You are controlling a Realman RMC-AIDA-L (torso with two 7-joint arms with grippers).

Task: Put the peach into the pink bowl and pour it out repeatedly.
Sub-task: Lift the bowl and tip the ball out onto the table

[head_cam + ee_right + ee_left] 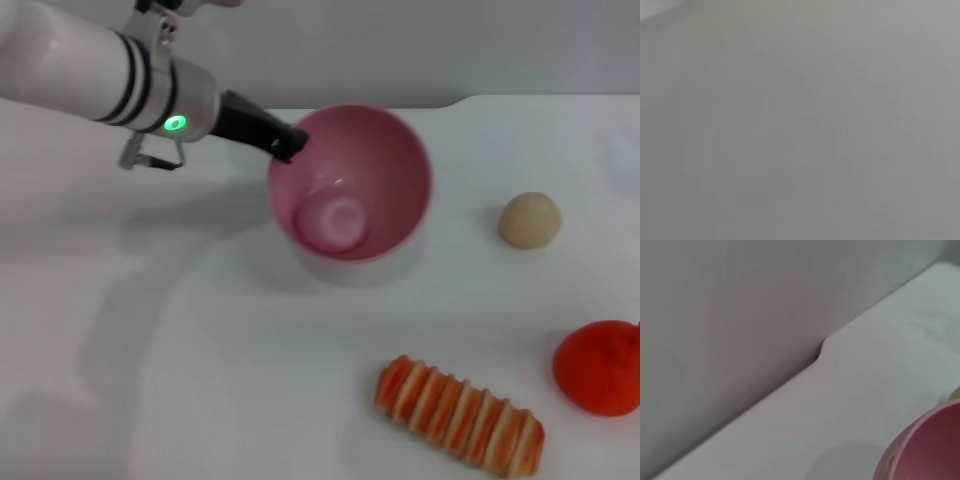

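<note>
You find the small pale pink toy peach [340,220] lying at the bottom of the deep, dusty pink plastic bowl [400,150], which is tipped up off the white table [200,350]. The left gripper [290,140] is clenched on the bowl's rim, likely to pour. A tan ball [529,219] sits well apart. The right gripper is unseen.

Cut off by the head view's right edge: orange-red fruit [600,367]. Only partly visible in left wrist view: pink bowl [930,450].
</note>
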